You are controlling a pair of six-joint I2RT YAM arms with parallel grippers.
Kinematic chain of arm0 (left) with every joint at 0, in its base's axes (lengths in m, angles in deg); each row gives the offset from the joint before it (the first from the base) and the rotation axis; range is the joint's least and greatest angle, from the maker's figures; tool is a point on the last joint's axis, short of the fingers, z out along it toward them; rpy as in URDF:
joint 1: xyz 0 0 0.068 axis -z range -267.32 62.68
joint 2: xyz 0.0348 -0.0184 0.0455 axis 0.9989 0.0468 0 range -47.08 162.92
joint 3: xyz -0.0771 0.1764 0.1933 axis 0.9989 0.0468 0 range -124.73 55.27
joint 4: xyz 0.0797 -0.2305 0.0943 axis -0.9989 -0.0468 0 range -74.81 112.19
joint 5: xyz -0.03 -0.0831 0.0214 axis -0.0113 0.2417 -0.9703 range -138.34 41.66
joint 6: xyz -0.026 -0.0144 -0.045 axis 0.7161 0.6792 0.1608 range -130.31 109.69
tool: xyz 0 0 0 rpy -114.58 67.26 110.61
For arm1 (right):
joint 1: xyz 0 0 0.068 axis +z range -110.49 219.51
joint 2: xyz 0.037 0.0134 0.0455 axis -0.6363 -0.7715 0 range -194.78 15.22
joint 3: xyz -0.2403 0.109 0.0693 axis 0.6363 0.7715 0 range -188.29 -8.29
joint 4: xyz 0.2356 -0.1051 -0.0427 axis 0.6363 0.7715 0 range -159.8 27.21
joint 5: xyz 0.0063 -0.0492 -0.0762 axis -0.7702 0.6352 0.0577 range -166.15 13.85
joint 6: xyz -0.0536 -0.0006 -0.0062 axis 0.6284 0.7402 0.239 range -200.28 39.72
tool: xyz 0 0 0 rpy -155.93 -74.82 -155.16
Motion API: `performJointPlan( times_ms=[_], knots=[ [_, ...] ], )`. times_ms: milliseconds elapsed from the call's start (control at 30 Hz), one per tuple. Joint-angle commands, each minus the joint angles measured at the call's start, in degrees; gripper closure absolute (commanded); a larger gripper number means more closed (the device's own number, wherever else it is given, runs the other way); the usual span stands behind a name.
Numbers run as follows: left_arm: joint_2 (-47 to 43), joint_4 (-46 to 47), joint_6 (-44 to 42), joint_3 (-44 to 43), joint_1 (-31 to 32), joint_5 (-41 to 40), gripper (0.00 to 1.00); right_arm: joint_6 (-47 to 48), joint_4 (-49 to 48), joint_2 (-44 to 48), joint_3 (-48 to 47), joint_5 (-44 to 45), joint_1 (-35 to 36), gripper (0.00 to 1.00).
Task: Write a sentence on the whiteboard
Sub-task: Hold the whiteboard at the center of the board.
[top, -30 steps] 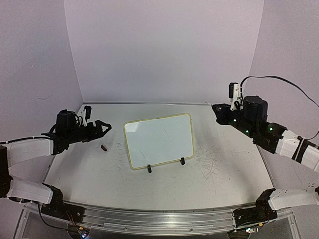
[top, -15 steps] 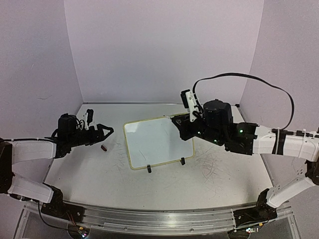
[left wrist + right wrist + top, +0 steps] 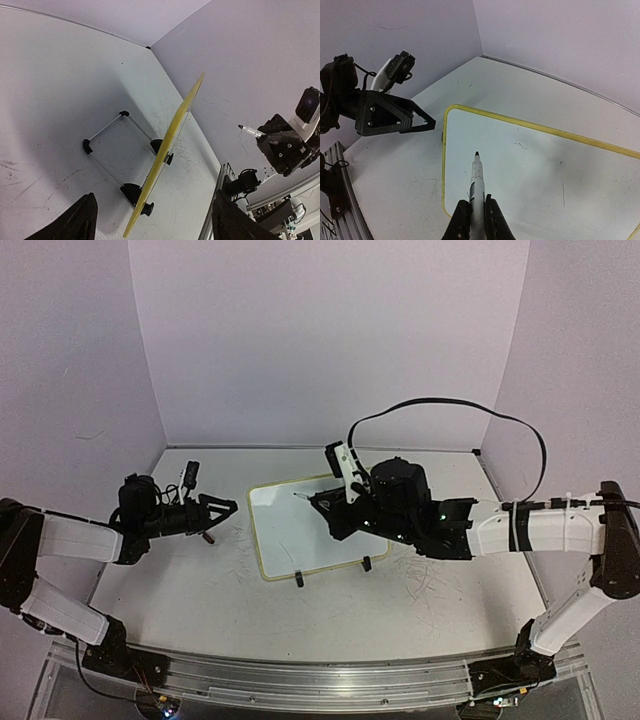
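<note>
One whiteboard [image 3: 290, 535], one marker [image 3: 476, 180], one red item [image 3: 208, 537], left hand [image 3: 222, 519], right hand [image 3: 476, 207]

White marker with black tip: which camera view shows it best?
Right wrist: the white marker with black tip runs up mid-frame from the right fingers, over the yellow-rimmed white board. Top external shows a sliver; left wrist, small and distant.

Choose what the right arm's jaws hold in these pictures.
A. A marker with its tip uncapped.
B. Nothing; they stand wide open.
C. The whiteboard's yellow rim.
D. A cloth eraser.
A: in the right wrist view the right arm's jaws are shut on a marker, its bare black tip pointing out over the whiteboard.
</note>
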Motion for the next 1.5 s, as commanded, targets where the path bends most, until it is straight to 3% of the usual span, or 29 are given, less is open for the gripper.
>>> performJointPlan(
  times_ms=[0, 167, 300, 433, 800, 1467],
  knots=[
    [2.42, 5.37, -0.27, -1.81, 2.29, 2.86, 0.25, -0.11, -7.37, -1.71, -2.41, -4.89, 0.33, 1.0],
    [6.38, 7.01, -0.55, -4.08, 2.99, 3.43, 0.34, 0.89, -8.18, -4.55, -4.31, -4.81, 1.4, 1.0],
    [9.06, 7.63, -1.14, -6.74, 3.5, 5.35, 0.5, 0.92, -7.64, -6.8, -6.41, -4.54, 1.66, 1.0],
    [10.93, 7.71, -2.02, -7.66, 4.12, 5.64, 0.59, 0.34, -6.85, -8.5, -8.08, -5.19, 1.75, 1.0],
    [13.68, 7.91, -3.27, -8.63, 4.52, 5.65, 0.8, 1.34, -4.75, -11.75, -10.95, -4.76, 2.31, 1.0],
    [14.65, 7.91, -4.85, -9.37, 4.69, 6.25, 0.96, 1.37, -0.95, -14.61, -11.6, 5.66, 6.26, 1.0]
  ],
)
